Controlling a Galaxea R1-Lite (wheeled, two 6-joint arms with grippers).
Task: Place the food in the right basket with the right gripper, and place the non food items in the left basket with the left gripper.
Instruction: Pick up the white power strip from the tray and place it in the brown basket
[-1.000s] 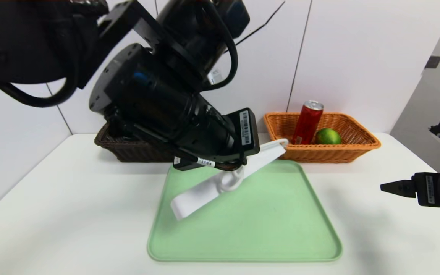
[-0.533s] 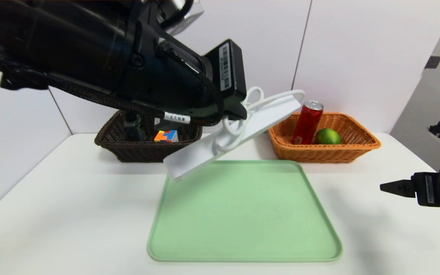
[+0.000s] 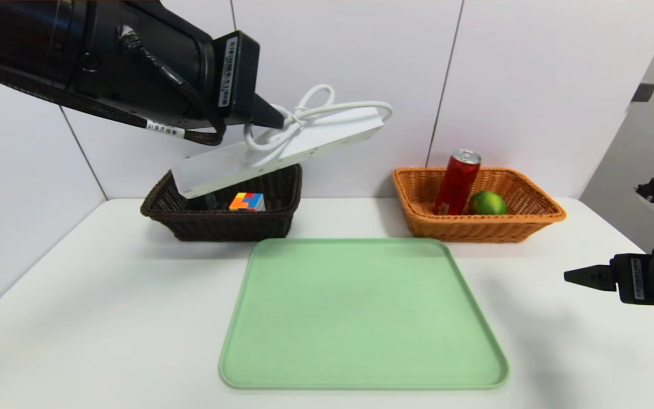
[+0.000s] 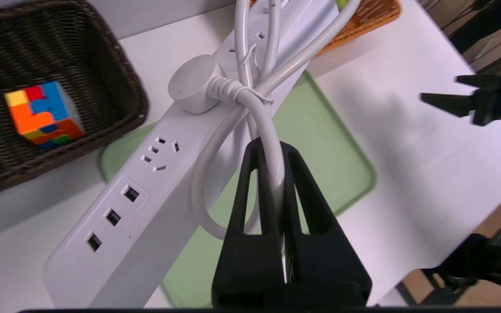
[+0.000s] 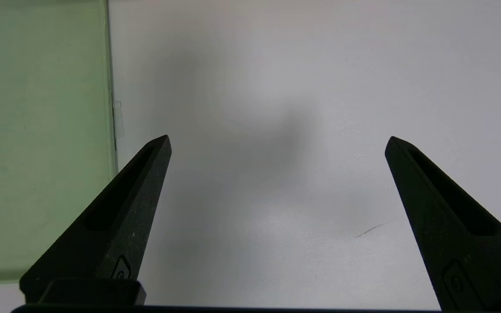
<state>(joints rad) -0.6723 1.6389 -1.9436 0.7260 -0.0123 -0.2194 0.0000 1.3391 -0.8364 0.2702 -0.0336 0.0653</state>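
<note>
One white, cable-bound power strip (image 3: 281,150)

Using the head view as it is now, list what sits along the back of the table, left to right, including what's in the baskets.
Dark brown wicker basket → puzzle cube inside it → orange-brown wicker basket → red can inside it → green lime-like fruit, also inside.

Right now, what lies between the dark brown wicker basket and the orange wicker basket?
Bare white tabletop and the wall behind; the held white power strip hangs above that stretch, in the head view.
</note>
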